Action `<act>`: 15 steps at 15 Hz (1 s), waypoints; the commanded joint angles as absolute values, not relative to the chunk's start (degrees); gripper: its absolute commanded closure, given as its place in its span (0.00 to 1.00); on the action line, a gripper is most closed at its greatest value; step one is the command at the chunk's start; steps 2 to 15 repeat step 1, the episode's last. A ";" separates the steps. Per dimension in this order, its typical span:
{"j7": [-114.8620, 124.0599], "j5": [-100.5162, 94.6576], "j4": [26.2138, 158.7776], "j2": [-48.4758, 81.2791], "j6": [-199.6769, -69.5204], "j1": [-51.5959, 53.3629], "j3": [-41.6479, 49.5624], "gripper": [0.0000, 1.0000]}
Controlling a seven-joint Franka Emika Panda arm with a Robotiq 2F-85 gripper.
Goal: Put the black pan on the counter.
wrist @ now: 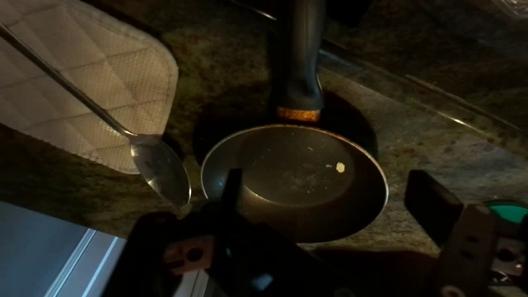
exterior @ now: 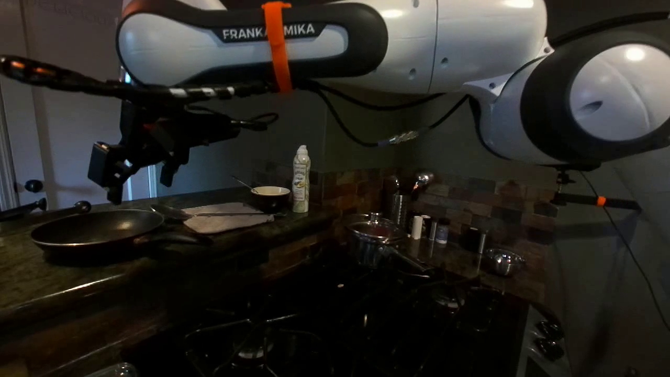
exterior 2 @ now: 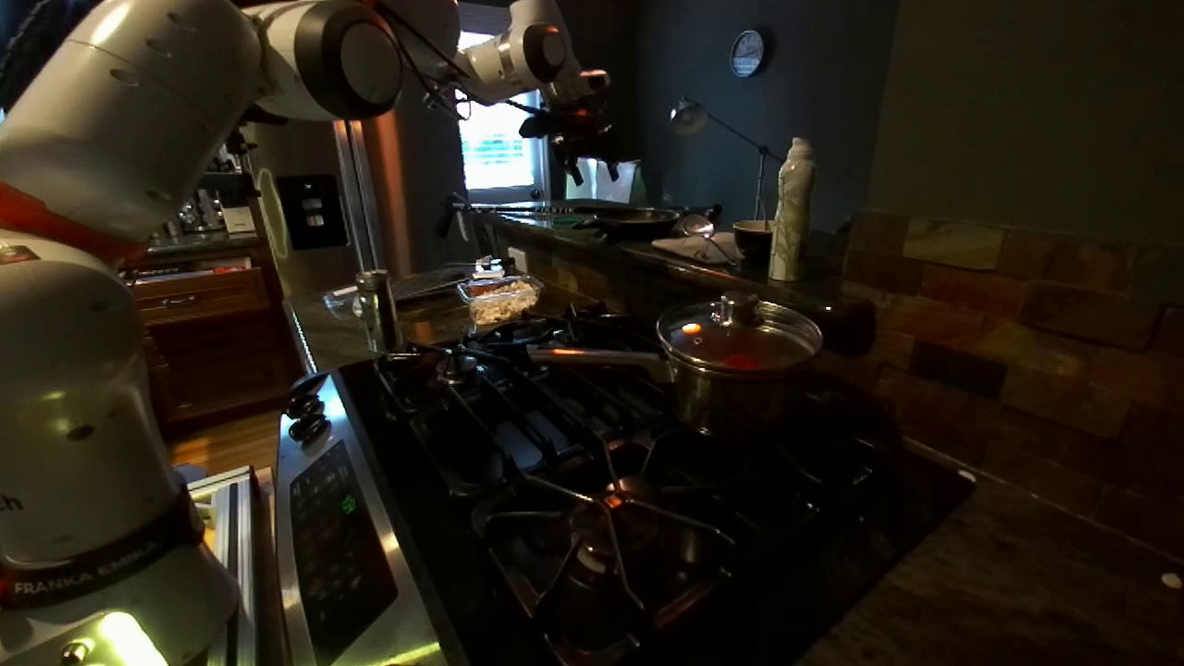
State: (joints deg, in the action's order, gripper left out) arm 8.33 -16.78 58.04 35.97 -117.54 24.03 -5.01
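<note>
- Black stovetop (exterior: pixel 335 314) fills 6 o'clock in an exterior view of the dim kitchen.
- At 8 o'clock in an exterior view, the robot's base (exterior 2: pixel 92 481) reads FRANKA EMIKA; the stove's green display (exterior 2: pixel 349 502) is too small to read.
- At 11 o'clock in an exterior view, the arm (exterior: pixel 172 50) bears the same name, part hidden by an orange strap (exterior: pixel 280 52).
- Steel pot (exterior 2: pixel 740 393) with a glass lid (exterior 2: pixel 726 344) stands on the stovetop, between 3 and 4 o'clock in an exterior view.
- Pale spray bottle (exterior 2: pixel 793 213) at 2 o'clock in an exterior view; its printed wording is too small to read.
- Dark speckled stone bench (exterior: pixel 57 280), its rounded front edge glossy, lies at 8 o'clock in an exterior view; the black pan (exterior: pixel 99 230) rests on it toward 9 o'clock, its handle (wrist: pixel 305 62) pointing to 12 o'clock in the wrist view.
- Pincer (exterior: pixel 140 185) hangs spread wide above the pan, apart from it.
- Beside the pan, a metal spoon (wrist: pixel 161 173) lies partly over a pale quilted cloth (wrist: pixel 90 62).
- Farthest, in an exterior view: round wall clock (exterior 2: pixel 747 54) at 1 o'clock, bright window (exterior 2: pixel 499 148) at 11 o'clock.
</note>
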 commanded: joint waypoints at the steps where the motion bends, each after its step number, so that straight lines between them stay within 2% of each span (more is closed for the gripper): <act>1: 8.68 -16.86 60.00 34.06 -117.55 24.03 -5.00 0.00; 15: 8.68 -16.86 60.00 34.06 -117.55 24.03 -5.00 0.00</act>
